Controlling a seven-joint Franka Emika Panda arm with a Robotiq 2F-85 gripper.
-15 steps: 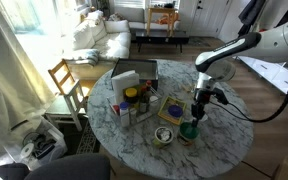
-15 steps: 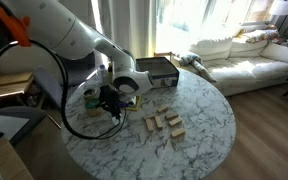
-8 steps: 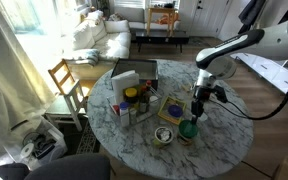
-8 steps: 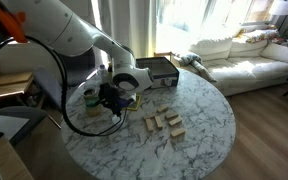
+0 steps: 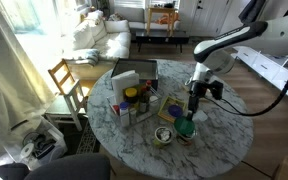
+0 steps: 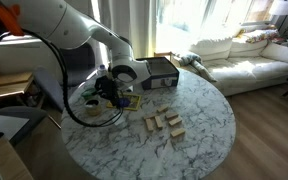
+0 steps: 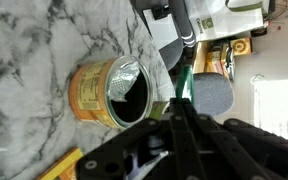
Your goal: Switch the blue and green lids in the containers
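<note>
Above the round marble table [image 5: 224,150], in an exterior view, the green lid [image 5: 187,127] is held up near the front edge, just beside an open tin [image 5: 164,135]. The pincer [image 5: 194,103] is closed on the lid and has lifted it.

In an exterior view from the opposite side, the pincer [image 6: 108,92] is a dark knot under the arm. Its opening is too small to read, and wooden blocks [image 6: 164,122] lie well apart.

In the wrist view the tin [image 7: 112,92] stands lidless. A sliver of green lid [image 7: 183,88] shows beside a grey-blue disc, perhaps the blue lid. The pincer [image 7: 179,135] is a black mass, closed on the lid.

The lid looks light, thin, stiff and probably slick, so it is best pinched across its rim. The empty tin would likely skid easily.
</note>
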